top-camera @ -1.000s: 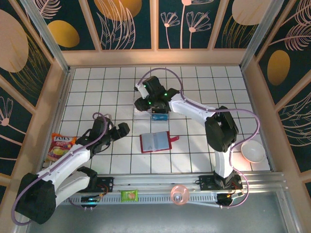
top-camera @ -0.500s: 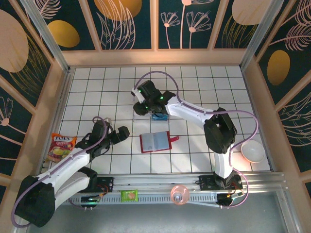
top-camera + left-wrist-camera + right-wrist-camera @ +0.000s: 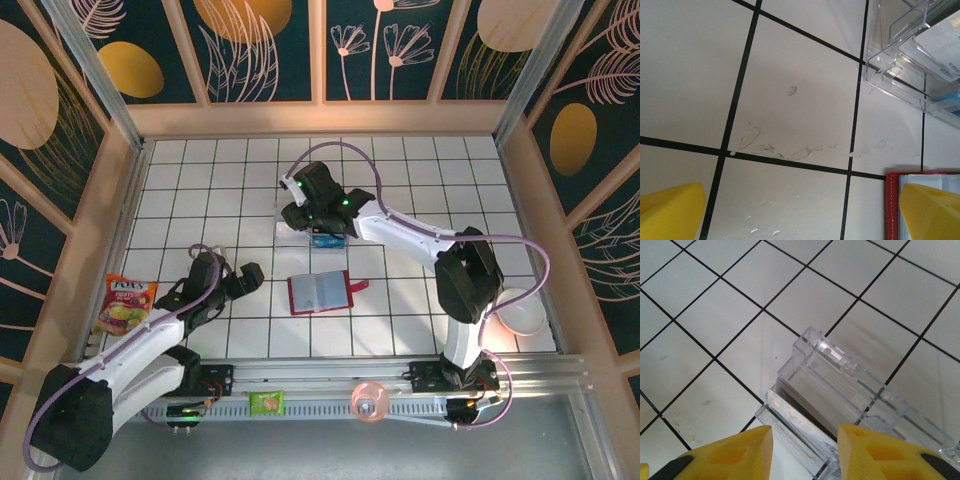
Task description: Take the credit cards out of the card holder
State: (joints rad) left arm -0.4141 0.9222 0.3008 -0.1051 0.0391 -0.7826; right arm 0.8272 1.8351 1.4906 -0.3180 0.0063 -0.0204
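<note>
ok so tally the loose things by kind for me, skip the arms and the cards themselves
card holder: 1
clear box: 1
snack packets: 2 (orange packet, green packet)
white bowl: 1
pink cup: 1
total: 6

Card holder (image 3: 320,292) lies mid-bench (image 3: 420,170). Clear box (image 3: 840,385) sits directly behind it, with the right pincer (image 3: 805,440) above the box. Left pincer (image 3: 248,275) is left of the card holder. Snack bag (image 3: 124,303) at left edge; bowl (image 3: 522,312) at right edge.
</note>
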